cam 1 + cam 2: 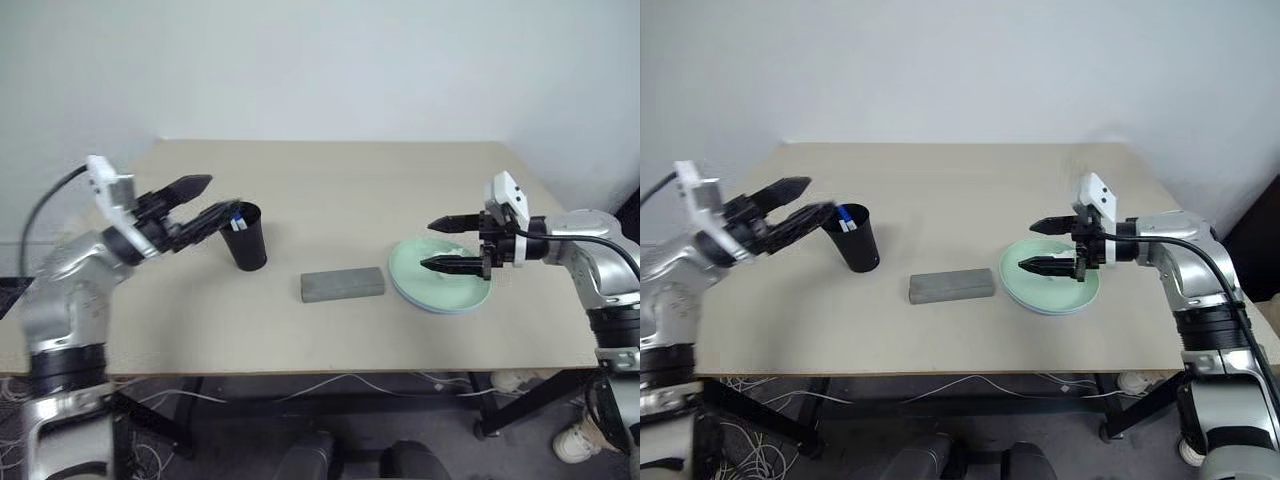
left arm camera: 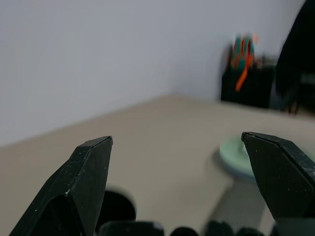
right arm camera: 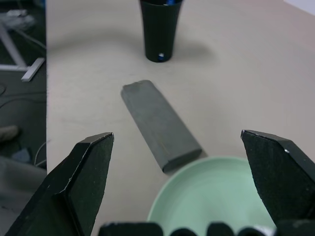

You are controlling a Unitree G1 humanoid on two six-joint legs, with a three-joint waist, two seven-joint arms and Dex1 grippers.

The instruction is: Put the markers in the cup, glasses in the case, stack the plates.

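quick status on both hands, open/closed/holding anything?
Left hand: open, holding nothing, beside the cup.
Right hand: open, holding nothing, over the mint green plate.

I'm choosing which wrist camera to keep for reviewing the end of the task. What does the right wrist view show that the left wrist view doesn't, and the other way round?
Right wrist view alone: the whole closed grey case lying flat, the black cup standing upright seen from the side, and the mint green plate close below the open right gripper.

Left wrist view alone: the wall and dark clutter beyond the table's far end, past the open left gripper.

Both share the table, cup and plate.
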